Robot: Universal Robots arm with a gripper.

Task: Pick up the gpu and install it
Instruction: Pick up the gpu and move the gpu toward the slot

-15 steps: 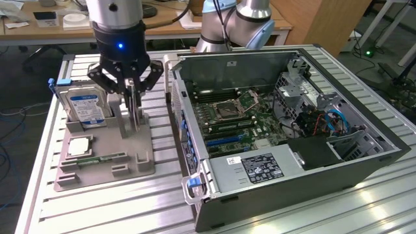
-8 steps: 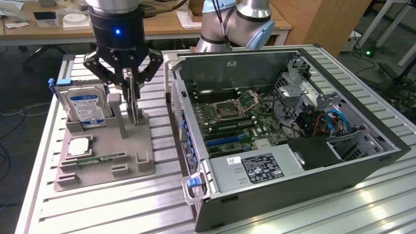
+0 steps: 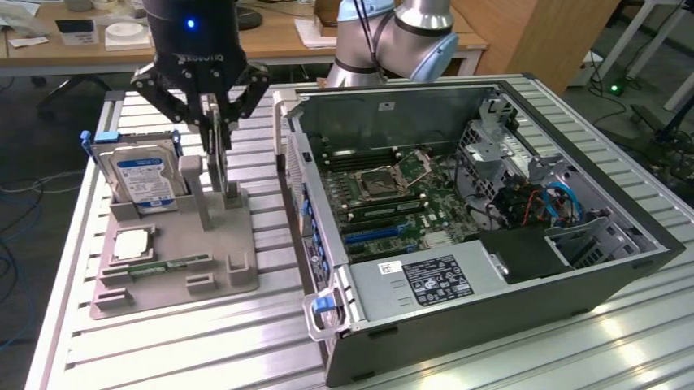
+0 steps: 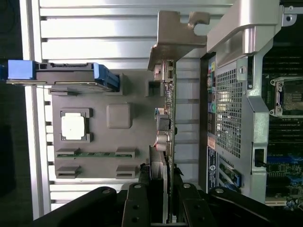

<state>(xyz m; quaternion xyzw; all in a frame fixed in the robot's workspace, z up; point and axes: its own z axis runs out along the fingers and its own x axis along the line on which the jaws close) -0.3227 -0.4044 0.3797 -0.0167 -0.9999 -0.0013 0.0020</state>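
**Grey holder (image 3: 141, 301) has the gpu (image 3: 224, 175): gripped, not installed**

Nearest, the open case (image 3: 477, 268) on the counter (image 3: 607, 341) has no card fitted. At nine o'clock from it, the hand (image 3: 214, 130) is clamped narrow on the upright gpu. The wrist view adds the pale bracket (image 4: 175, 38).

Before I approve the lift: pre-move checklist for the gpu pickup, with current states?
1. Hand closed on gpu, a finger on each face: ok.
2. Gpu upright, not tilted: ok.
3. Gpu's lower edge free of the grey holder: cannot tell.
4. Hard drive apart from the hand: ok.
5. Computer case open, motherboard exposed: ok.
6. Target slot on the motherboard free: cannot tell.
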